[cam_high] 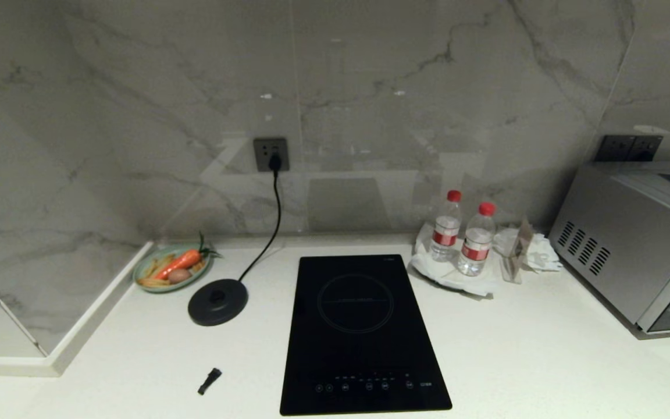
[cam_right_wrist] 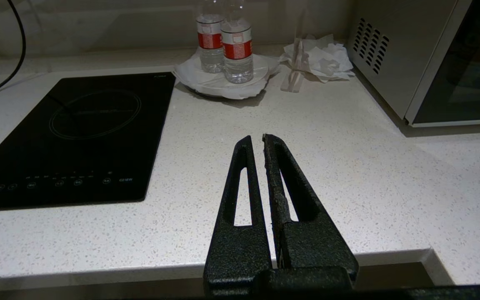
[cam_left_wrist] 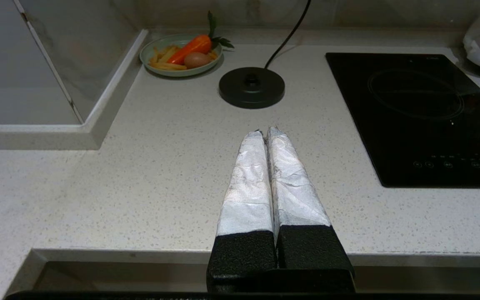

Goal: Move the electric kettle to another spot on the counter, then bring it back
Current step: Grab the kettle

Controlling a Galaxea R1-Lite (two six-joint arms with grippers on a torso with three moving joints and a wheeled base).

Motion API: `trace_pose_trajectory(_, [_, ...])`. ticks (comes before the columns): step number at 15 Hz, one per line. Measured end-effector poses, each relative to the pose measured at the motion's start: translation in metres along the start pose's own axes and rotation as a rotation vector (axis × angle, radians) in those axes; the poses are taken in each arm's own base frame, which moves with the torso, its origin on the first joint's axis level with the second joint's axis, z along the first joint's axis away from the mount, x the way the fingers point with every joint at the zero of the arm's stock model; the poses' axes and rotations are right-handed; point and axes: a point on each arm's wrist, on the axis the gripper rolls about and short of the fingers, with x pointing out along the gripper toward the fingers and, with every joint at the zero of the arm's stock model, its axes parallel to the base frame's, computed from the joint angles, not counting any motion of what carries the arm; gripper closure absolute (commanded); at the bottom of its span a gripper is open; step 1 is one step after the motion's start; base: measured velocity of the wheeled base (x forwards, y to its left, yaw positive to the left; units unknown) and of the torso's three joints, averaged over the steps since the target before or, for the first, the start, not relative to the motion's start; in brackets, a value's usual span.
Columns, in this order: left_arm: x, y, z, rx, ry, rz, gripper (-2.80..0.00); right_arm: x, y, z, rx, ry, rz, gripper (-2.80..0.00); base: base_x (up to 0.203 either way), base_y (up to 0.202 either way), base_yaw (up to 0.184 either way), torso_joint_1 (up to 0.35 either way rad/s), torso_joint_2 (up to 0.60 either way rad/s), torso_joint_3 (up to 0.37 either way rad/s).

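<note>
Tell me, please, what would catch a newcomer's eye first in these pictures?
The black cooktop set into the middle of the white counter stands out first. To its left sits a bare round kettle base, its cord running up to the wall socket; no kettle shows. Two red-capped bottles stand behind, right.

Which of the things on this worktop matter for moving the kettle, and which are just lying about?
For the job: the counter; the round black kettle base with its cord. No kettle shows in any view.

Lying about: plate of toy food, cooktop, two water bottles, crumpled paper, microwave, small black piece.
</note>
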Motion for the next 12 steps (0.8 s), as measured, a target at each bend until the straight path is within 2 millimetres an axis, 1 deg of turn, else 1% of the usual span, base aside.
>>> trace_pose_trajectory(8, [0.0000,0.0000,0.0000,0.000,0.000,0.000,0.00,0.0000,0.0000,0.0001,0.000,-0.001,0.000,0.00,0.000,0.000,0.000,0.000,0.00,0.000])
trace_pose_trajectory(10, [0.0000,0.0000,0.0000,0.000,0.000,0.000,0.00,0.0000,0.0000,0.0001,0.000,-0.001,0.000,0.00,0.001,-0.013,0.076,-0.002,0.01,0.009])
trace_pose_trajectory(12, [0.0000,0.0000,0.0000,0.000,0.000,0.000,0.00,0.0000,0.0000,0.0001,0.000,-0.001,0.001,0.00,0.001,-0.007,0.163,-0.001,0.01,0.003])
